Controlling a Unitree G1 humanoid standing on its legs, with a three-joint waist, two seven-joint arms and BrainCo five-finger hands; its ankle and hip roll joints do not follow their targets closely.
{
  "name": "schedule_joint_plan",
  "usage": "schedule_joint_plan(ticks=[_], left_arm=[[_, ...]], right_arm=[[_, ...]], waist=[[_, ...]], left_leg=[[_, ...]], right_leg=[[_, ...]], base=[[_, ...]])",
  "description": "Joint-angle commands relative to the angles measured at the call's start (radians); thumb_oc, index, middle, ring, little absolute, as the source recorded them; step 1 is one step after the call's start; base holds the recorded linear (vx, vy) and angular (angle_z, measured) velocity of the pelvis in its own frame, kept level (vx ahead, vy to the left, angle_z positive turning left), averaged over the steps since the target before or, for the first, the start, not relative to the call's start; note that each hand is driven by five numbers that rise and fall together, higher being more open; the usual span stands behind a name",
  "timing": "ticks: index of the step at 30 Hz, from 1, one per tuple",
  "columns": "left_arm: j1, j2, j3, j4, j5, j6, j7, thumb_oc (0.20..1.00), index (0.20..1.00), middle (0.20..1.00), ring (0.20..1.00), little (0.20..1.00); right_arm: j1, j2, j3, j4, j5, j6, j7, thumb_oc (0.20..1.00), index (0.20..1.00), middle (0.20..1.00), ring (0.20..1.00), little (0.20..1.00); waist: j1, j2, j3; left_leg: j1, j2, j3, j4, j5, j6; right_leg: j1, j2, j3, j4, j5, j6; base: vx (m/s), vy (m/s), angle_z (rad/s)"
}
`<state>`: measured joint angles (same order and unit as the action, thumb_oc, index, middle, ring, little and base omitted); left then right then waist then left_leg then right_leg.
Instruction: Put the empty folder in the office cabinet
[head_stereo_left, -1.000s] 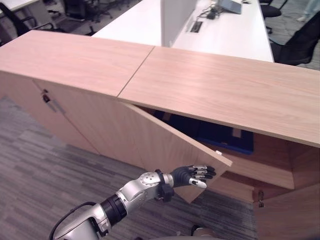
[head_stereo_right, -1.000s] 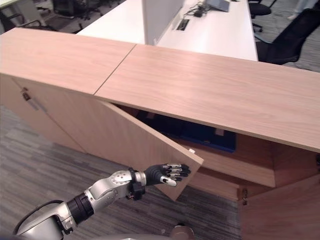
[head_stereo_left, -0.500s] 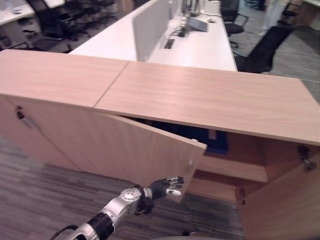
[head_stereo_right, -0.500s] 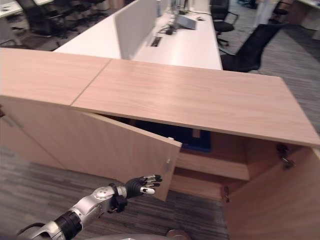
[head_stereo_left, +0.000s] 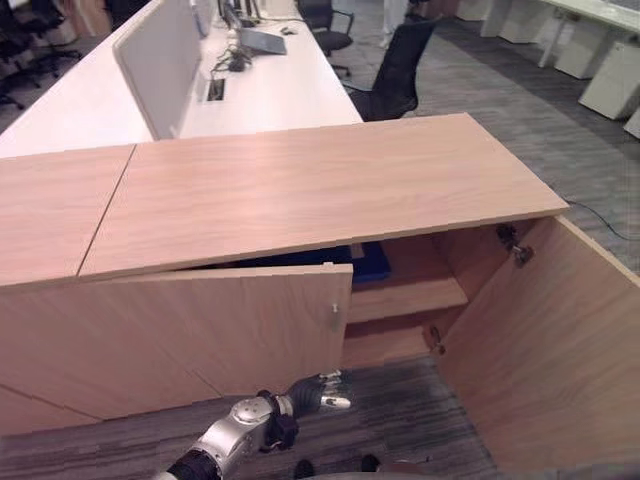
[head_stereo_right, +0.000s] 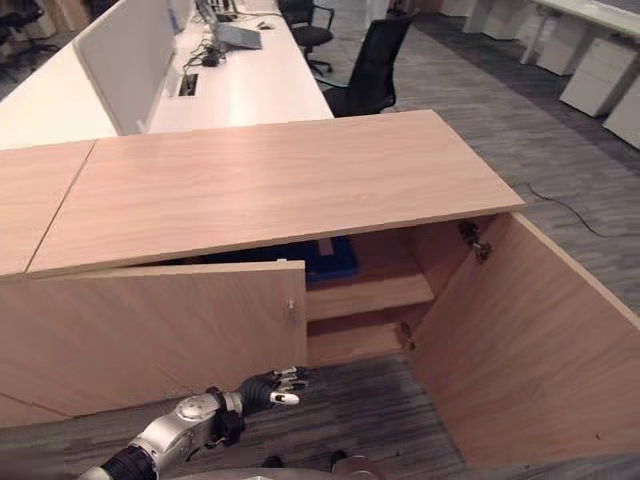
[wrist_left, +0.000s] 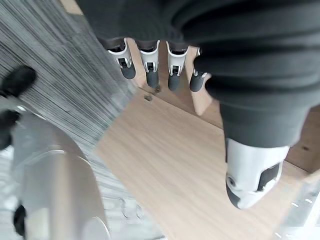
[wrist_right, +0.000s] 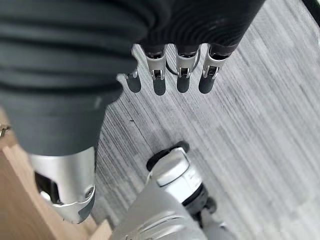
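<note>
Below, flat woodgrain cabinet door (head_stereo_left: 200, 335)

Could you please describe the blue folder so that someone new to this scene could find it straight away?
Start at the long wooden office cabinet in front of the white desk. Its right door stands wide open, its left door nearly shut. The blue folder lies on the upper shelf just under the cabinet top, the one blue thing among the plain wood.
</note>
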<state>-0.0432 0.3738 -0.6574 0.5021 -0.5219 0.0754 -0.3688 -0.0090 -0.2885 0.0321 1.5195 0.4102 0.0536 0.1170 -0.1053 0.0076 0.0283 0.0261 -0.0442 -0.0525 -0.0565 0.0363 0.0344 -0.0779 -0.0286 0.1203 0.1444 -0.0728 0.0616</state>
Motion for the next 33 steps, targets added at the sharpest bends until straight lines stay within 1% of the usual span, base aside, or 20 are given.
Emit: schedule_joint_plan(ticks=[1, 2, 3, 5, 8, 9, 11, 12, 14, 15, 16, 17, 21, 25, 26, 28, 30, 31, 32, 33], left_arm=[[-0.015, -0.051, 0.084, 0.043, 0.097, -0.055, 0.032, 1.000, 1.000, 1.000, 1.000, 1.000], [-0.016, -0.071, 0.105, 0.108, 0.145, -0.070, 0.057, 1.000, 1.000, 1.000, 1.000, 1.000], [-0.017, -0.073, 0.105, 0.111, 0.146, -0.072, 0.057, 1.000, 1.000, 1.000, 1.000, 1.000], [-0.029, -0.110, 0.127, 0.229, 0.173, -0.079, 0.086, 1.000, 1.000, 1.000, 1.000, 1.000], [-0.072, -0.174, 0.170, 0.460, 0.198, -0.096, 0.138, 1.000, 1.000, 1.000, 1.000, 1.000], [-0.095, -0.200, 0.201, 0.588, 0.216, -0.102, 0.167, 1.000, 1.000, 1.000, 1.000, 1.000], [-0.107, -0.207, 0.219, 0.644, 0.226, -0.107, 0.176, 1.000, 1.000, 1.000, 1.000, 1.000], [-0.124, -0.206, 0.250, 0.707, 0.225, -0.110, 0.195, 1.000, 1.000, 1.000, 1.000, 1.000], [-0.134, -0.190, 0.293, 0.745, 0.242, -0.111, 0.213, 1.000, 1.000, 1.000, 1.000, 1.000], [-0.134, -0.190, 0.293, 0.745, 0.242, -0.111, 0.213, 1.000, 1.000, 1.000, 1.000, 1.000], [-0.131, -0.185, 0.314, 0.763, 0.248, -0.109, 0.222, 1.000, 1.000, 1.000, 1.000, 1.000], [-0.122, -0.174, 0.362, 0.791, 0.258, -0.107, 0.226, 1.000, 1.000, 1.000, 1.000, 1.000], [-0.113, -0.170, 0.404, 0.828, 0.270, -0.111, 0.226, 1.000, 1.000, 1.000, 1.000, 1.000], [-0.114, -0.155, 0.440, 0.844, 0.280, -0.124, 0.238, 1.000, 1.000, 1.000, 1.000, 1.000], [-0.114, -0.155, 0.439, 0.844, 0.280, -0.124, 0.238, 1.000, 1.000, 1.000, 1.000, 1.000], [-0.122, -0.150, 0.444, 0.843, 0.267, -0.127, 0.249, 1.000, 1.000, 1.000, 1.000, 1.000], [-0.136, -0.141, 0.449, 0.851, 0.250, -0.130, 0.259, 1.000, 1.000, 1.000, 1.000, 1.000], [-0.137, -0.141, 0.449, 0.851, 0.250, -0.130, 0.258, 1.000, 1.000, 1.000, 1.000, 1.000], [-0.135, -0.133, 0.454, 0.854, 0.246, -0.129, 0.257, 1.000, 1.000, 1.000, 1.000, 1.000], [-0.126, -0.119, 0.472, 0.867, 0.255, -0.131, 0.255, 1.000, 1.000, 1.000, 1.000, 1.000]], right_arm=[[-0.027, -0.019, 0.002, 0.000, 0.014, -0.007, -0.009, 1.000, 1.000, 1.000, 1.000, 1.000], [-0.046, -0.028, 0.004, -0.014, 0.022, -0.011, -0.015, 1.000, 1.000, 1.000, 1.000, 1.000], [-0.046, -0.029, 0.004, -0.014, 0.023, -0.011, -0.015, 1.000, 1.000, 1.000, 1.000, 1.000], [-0.066, -0.041, 0.009, -0.024, 0.023, -0.013, -0.021, 1.000, 1.000, 1.000, 1.000, 1.000], [-0.080, -0.068, 0.006, -0.023, 0.003, -0.009, -0.032, 1.000, 1.000, 1.000, 1.000, 1.000], [-0.086, -0.078, 0.002, -0.017, 0.001, -0.005, -0.038, 1.000, 1.000, 1.000, 1.000, 1.000], [-0.090, -0.090, -0.004, -0.013, -0.002, -0.004, -0.037, 1.000, 1.000, 1.000, 1.000, 1.000], [-0.106, -0.110, -0.003, -0.022, -0.016, -0.007, -0.040, 1.000, 1.000, 1.000, 1.000, 1.000], [-0.118, -0.133, 0.000, -0.039, -0.044, -0.012, -0.050, 1.000, 1.000, 1.000, 1.000, 1.000], [-0.118, -0.133, 0.000, -0.039, -0.044, -0.012, -0.050, 1.000, 1.000, 1.000, 1.000, 1.000], [-0.121, -0.138, 0.006, -0.042, -0.066, -0.014, -0.055, 1.000, 1.000, 1.000, 1.000, 1.000], [-0.122, -0.159, 0.003, -0.045, -0.094, -0.014, -0.059, 1.000, 1.000, 1.000, 1.000, 1.000], [-0.115, -0.166, -0.008, -0.041, -0.099, -0.012, -0.054, 1.000, 1.000, 1.000, 1.000, 1.000], [-0.099, -0.190, -0.044, -0.044, -0.087, -0.018, -0.047, 1.000, 1.000, 1.000, 1.000, 1.000], [-0.099, -0.190, -0.045, -0.044, -0.087, -0.018, -0.047, 1.000, 1.000, 1.000, 1.000, 1.000], [-0.103, -0.201, -0.049, -0.049, -0.084, -0.020, -0.051, 1.000, 1.000, 1.000, 1.000, 1.000], [-0.121, -0.231, -0.056, -0.053, -0.087, -0.023, -0.055, 1.000, 1.000, 1.000, 1.000, 1.000], [-0.122, -0.231, -0.056, -0.053, -0.087, -0.023, -0.055, 1.000, 1.000, 1.000, 1.000, 1.000], [-0.114, -0.231, -0.058, -0.051, -0.093, -0.021, -0.055, 1.000, 1.000, 1.000, 1.000, 1.000], [-0.096, -0.234, -0.059, -0.038, -0.110, -0.025, -0.054, 1.000, 1.000, 1.000, 1.000, 1.000]], waist=[[0.003, -0.005, -0.015], [0.001, -0.005, -0.017], [0.002, -0.004, -0.017], [-0.005, -0.002, -0.021], [-0.020, 0.003, -0.015], [-0.030, 0.004, -0.013], [-0.033, 0.004, -0.011], [-0.035, 0.002, 0.012], [-0.017, 0.005, 0.031], [-0.017, 0.005, 0.031], [-0.015, 0.006, 0.033], [-0.011, -0.001, 0.028], [-0.010, -0.010, 0.022], [-0.019, -0.032, -0.006], [-0.018, -0.032, -0.007], [-0.019, -0.042, -0.005], [-0.026, -0.058, 0.002], [-0.026, -0.058, 0.002], [-0.025, -0.067, 0.002], [-0.024, -0.089, -0.010]], left_leg=[[-0.047, -0.008, 0.020, 0.035, -0.069, 0.004], [-0.036, -0.013, 0.037, 0.007, -0.064, 0.007], [-0.035, -0.013, 0.039, 0.005, -0.063, 0.007], [-0.025, -0.016, 0.058, -0.023, -0.055, 0.009], [-0.030, -0.016, 0.088, -0.031, -0.050, 0.009], [-0.032, -0.018, 0.110, -0.031, -0.052, 0.011], [-0.031, -0.019, 0.121, -0.031, -0.054, 0.013], [-0.025, -0.015, 0.154, -0.031, -0.059, 0.016], [-0.029, 0.009, 0.216, -0.031, -0.063, 0.011], [-0.029, 0.008, 0.216, -0.031, -0.063, 0.011], [-0.021, 0.017, 0.241, -0.031, -0.066, 0.010], [-0.003, 0.024, 0.276, -0.031, -0.074, 0.015], [0.014, 0.029, 0.298, -0.031, -0.084, 0.018], [0.010, 0.029, 0.292, -0.031, -0.086, 0.004], [0.010, 0.028, 0.293, -0.031, -0.086, 0.004], [0.007, 0.046, 0.292, -0.031, -0.084, -0.009], [0.010, 0.079, 0.284, -0.031, -0.075, -0.037], [0.010, 0.079, 0.284, -0.031, -0.075, -0.038], [0.012, 0.093, 0.281, -0.031, -0.070, -0.051], [0.023, 0.120, 0.280, -0.031, -0.063, -0.072]], right_leg=[[0.056, 0.054, 0.000, -0.062, -0.006, 0.022], [0.048, 0.051, 0.012, -0.066, 0.004, 0.031], [0.048, 0.052, 0.013, -0.066, 0.005, 0.031], [0.035, 0.049, 0.023, -0.067, 0.014, 0.040], [0.002, 0.045, 0.034, -0.035, 0.018, 0.051], [-0.012, 0.042, 0.043, -0.022, 0.022, 0.056], [-0.021, 0.039, 0.043, -0.009, 0.021, 0.059], [-0.054, 0.024, 0.015, 0.041, 0.020, 0.067], [-0.086, -0.060, -0.161, 0.090, 0.021, 0.061], [-0.086, -0.060, -0.162, 0.091, 0.020, 0.061], [-0.082, -0.096, -0.228, 0.106, 0.014, 0.051], [-0.072, -0.134, -0.265, 0.119, 0.013, 0.046], [-0.074, -0.164, -0.243, 0.110, 0.042, 0.060], [-0.033, -0.193, -0.155, 0.005, 0.095, 0.099], [-0.032, -0.193, -0.154, 0.004, 0.096, 0.099], [-0.034, -0.205, -0.119, -0.016, 0.129, 0.111], [-0.042, -0.205, -0.076, -0.050, 0.156, 0.119], [-0.042, -0.204, -0.076, -0.050, 0.157, 0.119], [-0.042, -0.200, -0.075, -0.062, 0.143, 0.120], [-0.033, -0.188, -0.079, -0.071, 0.117, 0.124]], base=[[-0.02, 0.129, -0.28], [-0.02, 0.069, -0.31], [-0.03, 0.103, -0.41], [-0.03, 0.075, -0.28], [-0.06, 0.090, -0.16], [-0.06, 0.072, -0.19], [-0.06, 0.060, -0.34], [-0.15, 0.046, -0.44], [-0.14, 0.010, -0.85], [-0.07, 0.010, -1.21], [-0.04, -0.002, -1.06], [-0.04, -0.001, -0.74], [0.01, -0.071, -0.75], [0.05, -0.158, -0.19], [0.04, -0.178, -0.12], [0.03, -0.298, -0.21], [0.03, -0.343, -0.15], [0.04, -0.232, -0.01], [0.11, -0.372, 0.03], [0.15, -0.521, 0.06]])
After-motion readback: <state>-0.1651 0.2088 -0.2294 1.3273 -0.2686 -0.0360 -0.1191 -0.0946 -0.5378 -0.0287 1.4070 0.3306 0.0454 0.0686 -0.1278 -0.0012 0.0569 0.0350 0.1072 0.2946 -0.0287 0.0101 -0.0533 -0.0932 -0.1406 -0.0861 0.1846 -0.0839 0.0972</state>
